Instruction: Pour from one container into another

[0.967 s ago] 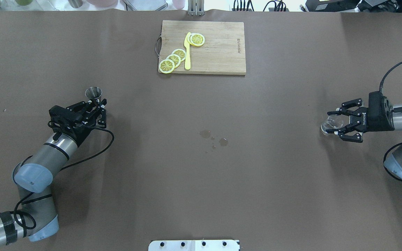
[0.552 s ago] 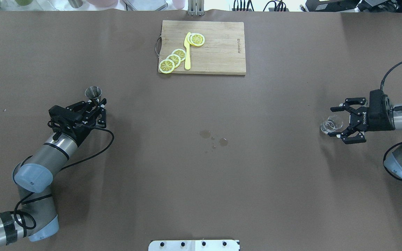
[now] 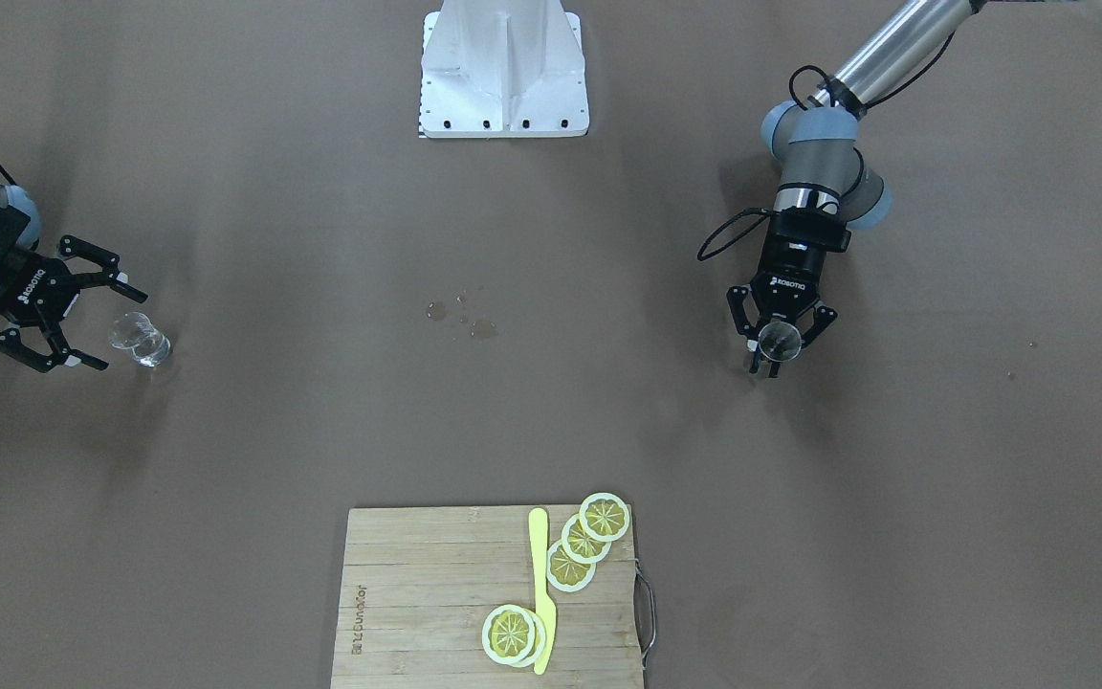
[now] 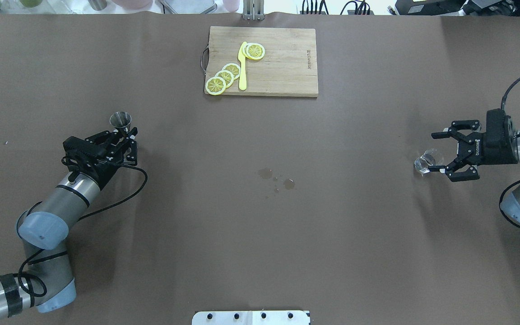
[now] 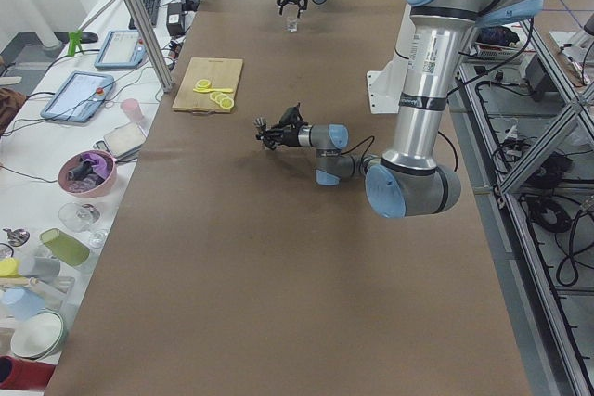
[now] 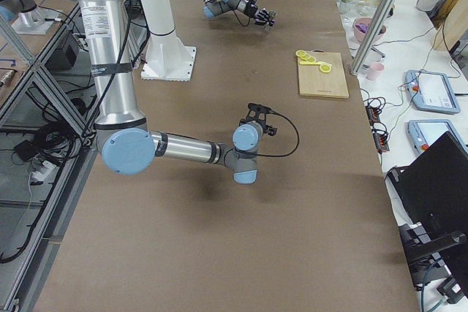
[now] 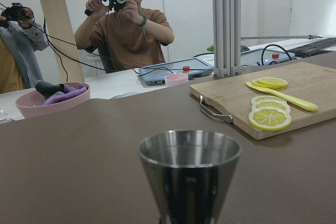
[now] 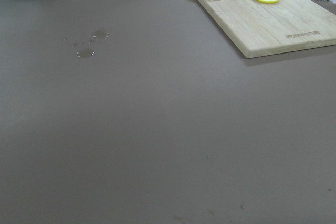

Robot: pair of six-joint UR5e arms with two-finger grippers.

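A steel jigger is held upright above the brown table at the left. It fills the foreground of the left wrist view. My left gripper is closed on it, and from the front the jigger sits between its fingertips. Far right stands a small clear glass, also seen from the front. My right gripper is open with its fingertips just short of the glass, the lower one close beside it. No glass shows in the right wrist view.
A wooden cutting board with lemon slices and a yellow knife lies at the far middle. Wet spots mark the table's centre. The robot's base plate is at the near edge. People sit beyond the far edge.
My right gripper has opened wider and risen off the glass it was around. The glass stays on the table. The left arm and the jigger have not moved.
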